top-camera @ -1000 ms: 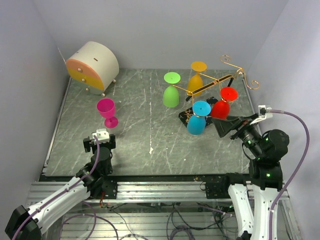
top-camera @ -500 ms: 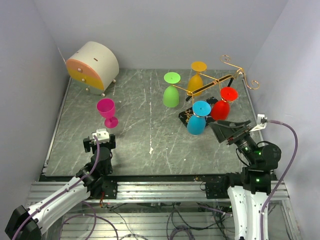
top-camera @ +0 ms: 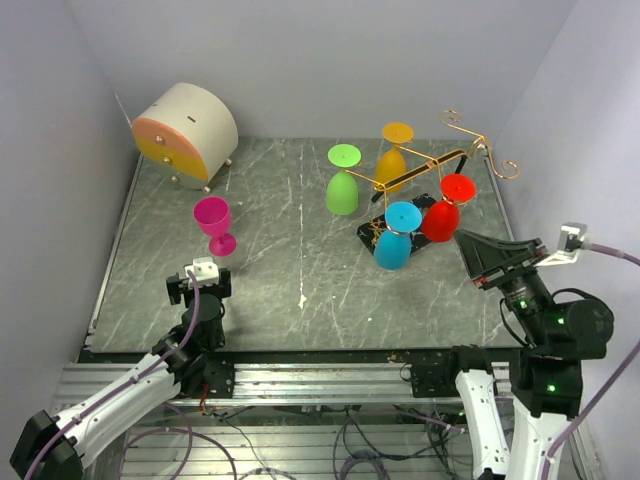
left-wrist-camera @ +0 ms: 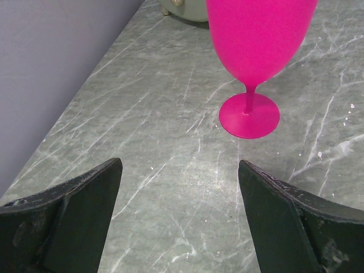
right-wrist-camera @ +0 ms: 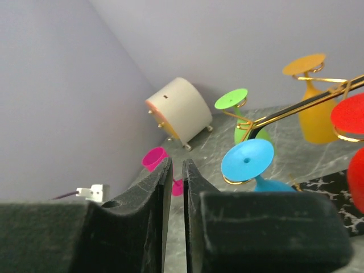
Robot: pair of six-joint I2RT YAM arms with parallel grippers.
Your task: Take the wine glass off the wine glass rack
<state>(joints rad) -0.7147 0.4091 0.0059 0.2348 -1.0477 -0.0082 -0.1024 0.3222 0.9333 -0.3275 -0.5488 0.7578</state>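
The wine glass rack [top-camera: 432,163], gold wire on a black base, stands at the back right. Hanging upside down on it are a green wine glass [top-camera: 342,191], an orange one [top-camera: 392,160], a blue one [top-camera: 394,246] and a red one [top-camera: 442,213]. A pink wine glass [top-camera: 215,222] stands upright on the table at the left. My right gripper [top-camera: 470,242] hangs right of the red glass, apart from it, jaws nearly together on nothing [right-wrist-camera: 177,162]. My left gripper [left-wrist-camera: 179,165] is open just short of the pink glass [left-wrist-camera: 250,62].
A cream drum-shaped cabinet [top-camera: 185,132] with an orange front sits at the back left corner. Grey walls close in the left, back and right sides. The marble table [top-camera: 290,260] runs between the pink glass and the rack.
My right arm has drawn back to the right, away from the blue and red glasses, and its jaws have closed from wide open. The left arm and all glasses are unmoved.
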